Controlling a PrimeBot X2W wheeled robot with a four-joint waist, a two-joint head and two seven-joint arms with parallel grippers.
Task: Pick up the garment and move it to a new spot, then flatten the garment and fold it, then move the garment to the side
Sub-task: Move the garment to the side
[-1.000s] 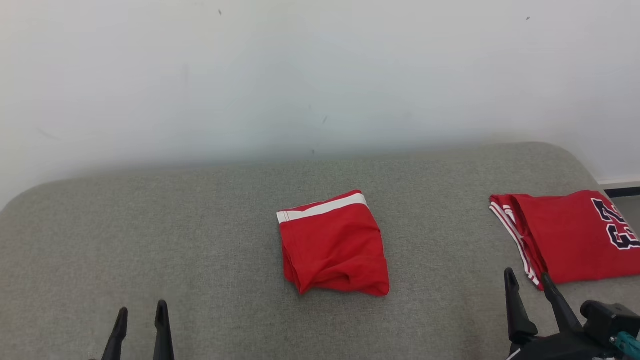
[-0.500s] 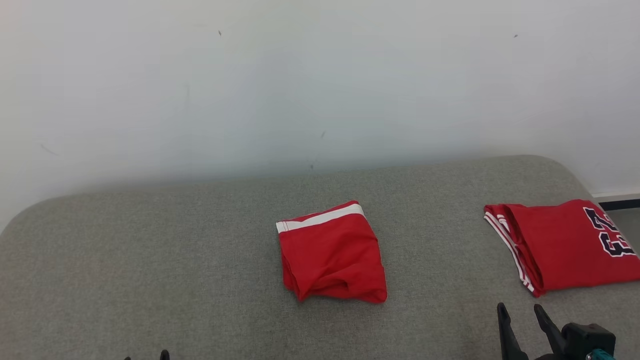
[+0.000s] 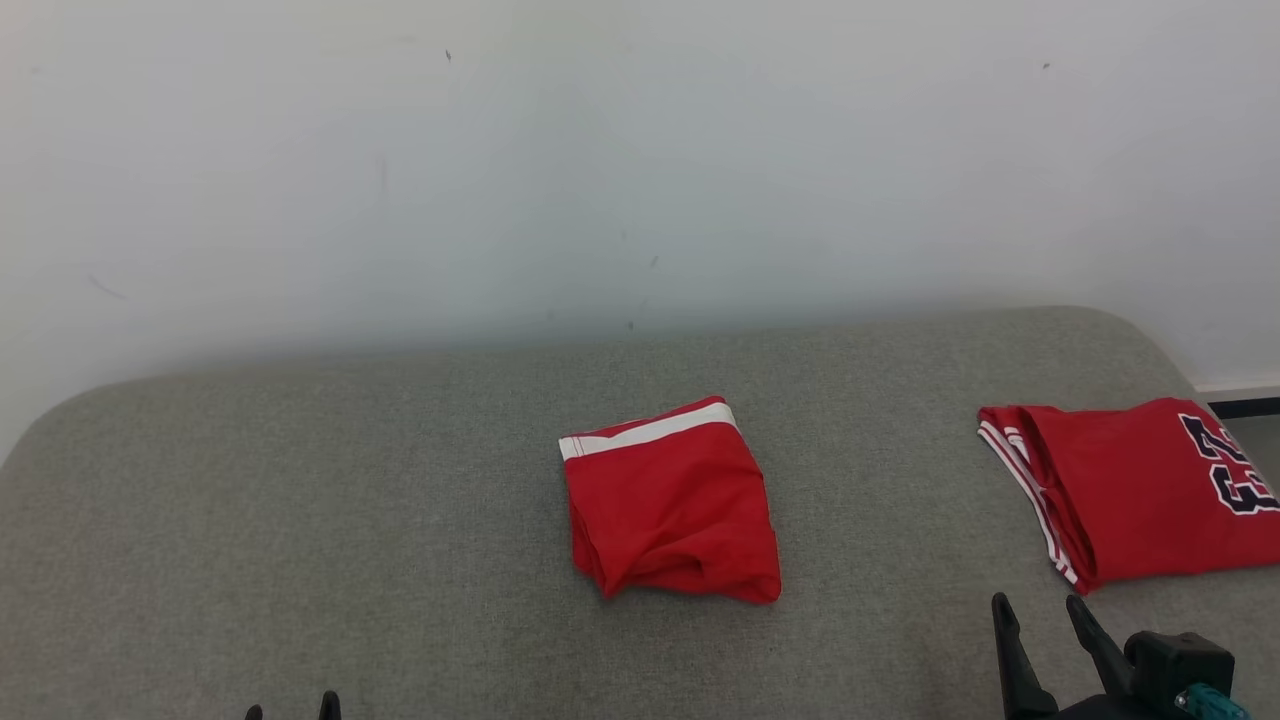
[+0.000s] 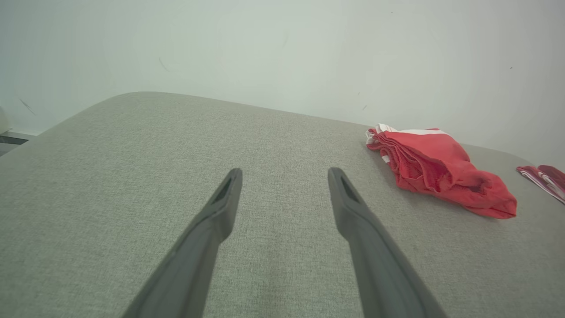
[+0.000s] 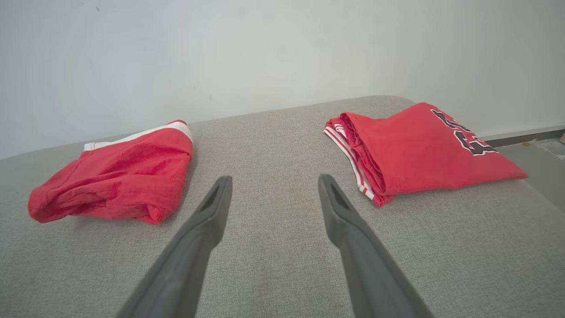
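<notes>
1. Your left hand (image 4: 284,174) has its fingers spread wide and holds nothing, low over the bare near-left part of the tabletop (image 3: 300,500).
2. Your right hand (image 5: 273,181) is spread and empty too, near the front right.
3. The folded red garment (image 3: 670,505) lies mid-tabletop, its white band toward the wall (image 3: 600,150), apart from both hands.
4. A numbered red jersey (image 3: 1130,490) lies by the right edge, just beyond your right hand.
5. The widest open room is left of the garment.

Our right gripper (image 5: 274,178) hangs, fingers spread, above the grey cushion (image 5: 273,132); we see folded red shorts (image 5: 119,176) on one side and a red jersey (image 5: 419,150) on the other.
</notes>
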